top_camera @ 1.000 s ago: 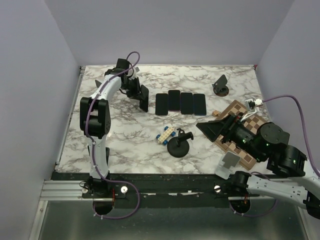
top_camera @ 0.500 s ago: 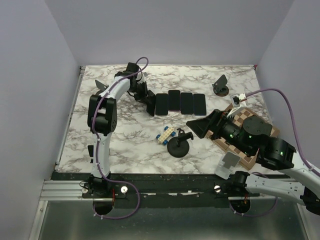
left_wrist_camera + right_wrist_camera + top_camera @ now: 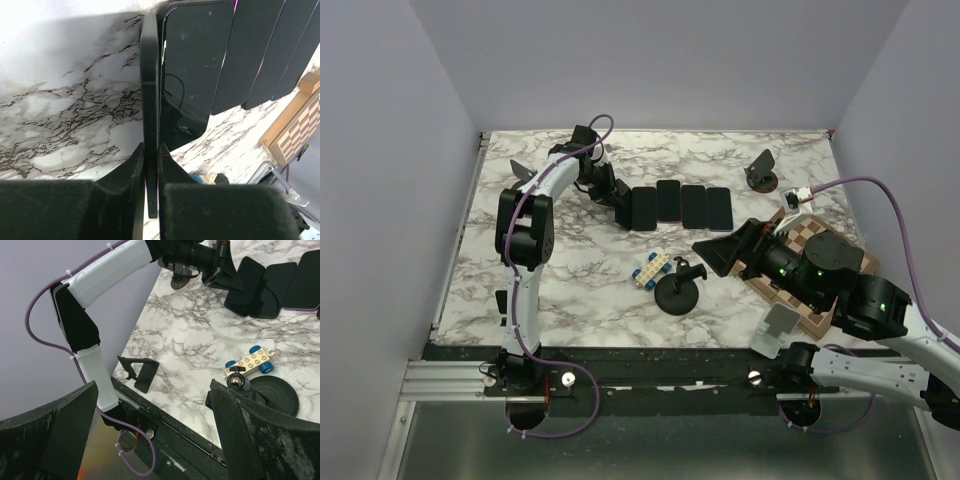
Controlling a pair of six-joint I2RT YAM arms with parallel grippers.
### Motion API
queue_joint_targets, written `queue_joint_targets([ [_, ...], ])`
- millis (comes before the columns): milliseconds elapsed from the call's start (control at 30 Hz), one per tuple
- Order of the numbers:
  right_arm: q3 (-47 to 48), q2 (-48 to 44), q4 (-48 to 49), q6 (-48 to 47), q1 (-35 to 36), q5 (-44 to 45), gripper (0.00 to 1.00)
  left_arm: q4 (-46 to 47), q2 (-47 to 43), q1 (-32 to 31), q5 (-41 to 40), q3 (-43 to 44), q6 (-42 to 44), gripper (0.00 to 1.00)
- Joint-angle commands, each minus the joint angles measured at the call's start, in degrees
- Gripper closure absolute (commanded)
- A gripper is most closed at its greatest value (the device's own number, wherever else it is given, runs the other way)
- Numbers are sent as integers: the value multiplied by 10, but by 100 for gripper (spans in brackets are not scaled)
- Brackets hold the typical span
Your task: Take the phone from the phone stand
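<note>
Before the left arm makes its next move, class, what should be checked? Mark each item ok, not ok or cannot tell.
1. Left gripper shut on the held phone: ok, it is pinched on its edges.
2. Held phone off the phone stand: ok, the stand is empty.
3. Held phone lying flat: not ok, it stands on edge.
4. Held phone apart from the row of phones: cannot tell, it is tight beside the nearest one.
5. Held phone touching the table: cannot tell.
6. Right gripper open and away from the left arm: ok.
</note>
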Motion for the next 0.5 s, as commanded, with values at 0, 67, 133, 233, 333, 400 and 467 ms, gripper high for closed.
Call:
queue_joint_targets([
  [0,10,0,-1,-6,3,12,0,22,4,0,43,-2,-13,77],
  [67,11,0,-1,-5,3,10,0,25,2,-1,49,-5,-10,71],
  [133,11,-1,-1,-4,3,10,0,28,-1,-1,52,-9,-11,64],
  [233,13,-3,-6,-3,3,11,0,30,-2,-1,53,-13,-11,58],
  [333,15,-6,-10,-1,4,14,0,27,-1,-1,54,-14,-10,56],
  [400,15,-7,-9,0,3,13,0,21,1,-1,50,-12,-12,48],
  [467,15,-8,-11,1,3,13,0,16,-1,-1,41,-11,-12,47],
])
